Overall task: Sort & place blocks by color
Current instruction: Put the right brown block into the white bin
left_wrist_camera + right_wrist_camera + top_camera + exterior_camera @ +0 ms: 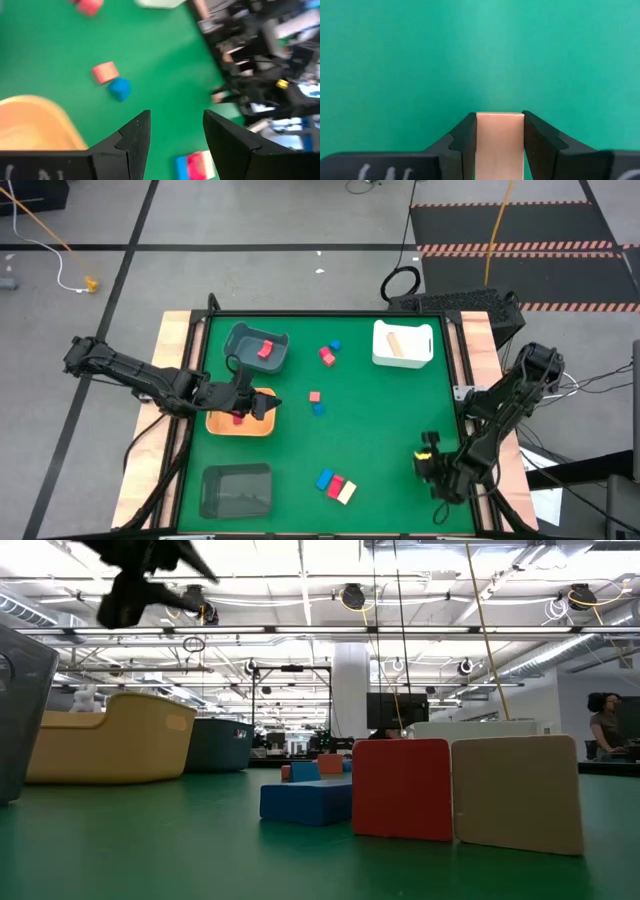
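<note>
Right wrist view: smooth cream cuboid block [500,142].

Past the left gripper [174,142] with its fingers apart, a pink block [104,72] touches a blue block [120,89] near the orange tray [35,122].

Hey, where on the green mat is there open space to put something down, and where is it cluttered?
Bare mat lies between the white tray and the right gripper, and between the orange tray and the dark bin. The middle is crowded by a red and blue pair; the near edge by three blocks.
</note>
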Controlling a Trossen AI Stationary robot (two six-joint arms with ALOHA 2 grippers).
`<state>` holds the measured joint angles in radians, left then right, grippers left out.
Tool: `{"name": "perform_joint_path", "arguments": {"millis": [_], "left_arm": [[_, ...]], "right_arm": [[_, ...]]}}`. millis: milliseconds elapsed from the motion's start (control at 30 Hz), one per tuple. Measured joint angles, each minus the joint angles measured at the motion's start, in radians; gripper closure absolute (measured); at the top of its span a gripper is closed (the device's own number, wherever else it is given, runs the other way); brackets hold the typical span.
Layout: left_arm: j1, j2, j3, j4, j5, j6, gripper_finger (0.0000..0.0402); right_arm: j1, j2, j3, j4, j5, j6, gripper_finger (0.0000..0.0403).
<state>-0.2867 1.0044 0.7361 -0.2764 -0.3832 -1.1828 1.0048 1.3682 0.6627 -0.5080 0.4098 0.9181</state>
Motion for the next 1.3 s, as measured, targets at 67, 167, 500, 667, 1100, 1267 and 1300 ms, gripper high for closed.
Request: {"name": "perform_joint_path", "arguments": {"millis": [67, 167, 500, 667, 1100, 1267, 1300], "left_arm": [[0.0, 0.0, 0.0, 0.088, 0.0, 0.069, 0.022], [0.0, 0.0, 0.0, 0.228, 0.0, 0.187, 0.022], [0.035, 0.003, 0.0, 0.496, -0.001, 0.486, 0.022], [0.063, 0.016, 0.0, 0.489, -0.002, 0.557, 0.022], [0.126, 0.022, 0.0, 0.49, 0.0, 0.691, 0.022], [0.162, 0.022, 0.0, 0.489, 0.0, 0.741, 0.022], [0.171, 0.022, 0.0, 0.489, 0.0, 0.748, 0.022]], "right_arm": [[-0.023, -0.058, 0.004, 0.015, 0.087, 0.044, 0.0288], [-0.07, -0.134, 0.006, 0.036, 0.248, 0.065, 0.0288], [-0.32, -0.309, 0.006, 0.386, 0.728, -0.317, 0.0288], [-0.457, -0.317, 0.007, 0.641, 0.743, -0.677, 0.0288], [-0.828, -0.297, 0.007, 0.768, 0.927, -0.719, 0.0287], [-0.967, -0.262, 0.008, 0.764, 0.894, -0.623, 0.0286], [-0.995, -0.254, 0.008, 0.765, 0.894, -0.604, 0.0284]]}}
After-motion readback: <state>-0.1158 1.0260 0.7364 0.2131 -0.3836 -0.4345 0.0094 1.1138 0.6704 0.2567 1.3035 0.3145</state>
